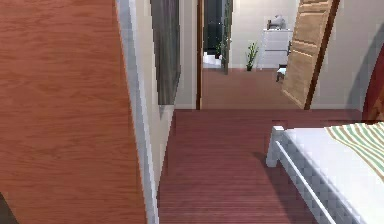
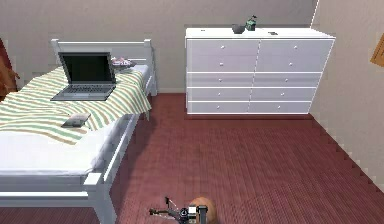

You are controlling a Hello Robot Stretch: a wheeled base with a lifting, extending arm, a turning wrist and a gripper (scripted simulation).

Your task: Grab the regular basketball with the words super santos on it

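Observation:
At the bottom edge of the arm side view, just left of the middle, my gripper [image 2: 160,211] shows as a small dark body with thin fingers, beside two white marked squares. Right behind it a rounded orange-brown blob [image 2: 203,200] peeks up over the red-brown floor; its shape and colour fit a basketball, but no lettering can be read. It sits at the gripper's end with the floor around it, so I cannot tell whether the gripper holds anything.
A white-framed bed [image 2: 100,185] with a striped cover carries a laptop [image 2: 85,75] on the arm side view's left. A white dresser [image 2: 257,72] stands against the far wall. Ahead, a wooden door [image 1: 60,110] stands close on the left, the bed corner [image 1: 285,148] low right, and a doorway [image 1: 215,55] beyond.

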